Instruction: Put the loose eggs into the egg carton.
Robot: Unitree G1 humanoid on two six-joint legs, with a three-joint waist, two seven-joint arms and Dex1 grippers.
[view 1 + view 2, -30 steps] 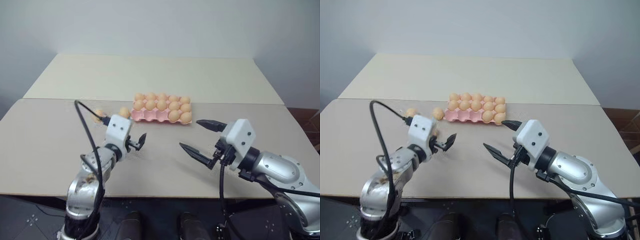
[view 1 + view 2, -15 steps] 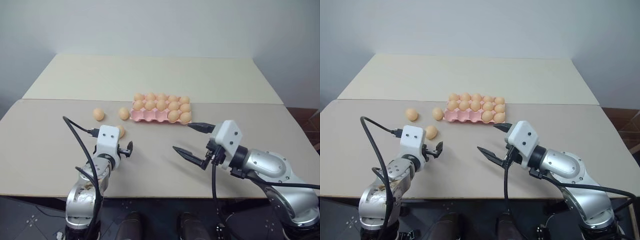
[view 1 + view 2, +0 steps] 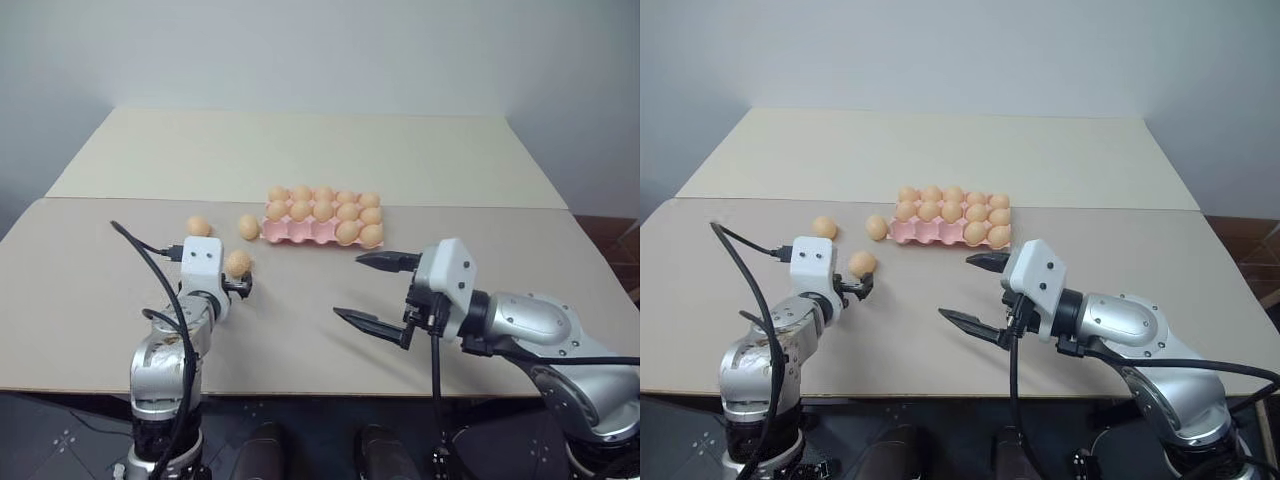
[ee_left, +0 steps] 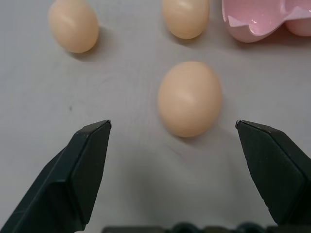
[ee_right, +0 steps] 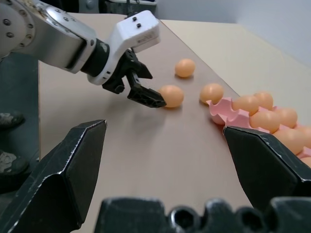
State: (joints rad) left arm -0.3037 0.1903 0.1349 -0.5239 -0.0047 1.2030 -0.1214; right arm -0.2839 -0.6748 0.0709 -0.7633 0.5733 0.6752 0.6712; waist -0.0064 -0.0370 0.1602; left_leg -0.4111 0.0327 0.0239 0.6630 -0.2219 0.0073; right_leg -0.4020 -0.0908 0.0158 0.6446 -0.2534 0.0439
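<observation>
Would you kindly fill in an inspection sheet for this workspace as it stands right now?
Surface: beige table, a second tabletop butted behind it.
Job's things: pink egg carton partly filled with eggs; three loose eggs on the table to its left: nearest egg, middle egg, far egg.
Clutter: nothing seen.
Grippers: left gripper open, fingers on either side of the nearest egg, not touching it; right gripper open, holding nothing, above the table.
Cables: black cable looping from the left wrist.
Surroundings: plain pale wall.

three loose eggs (image 3: 238, 263) on table (image 3: 300, 150) | left of egg carton (image 3: 322, 216)
</observation>
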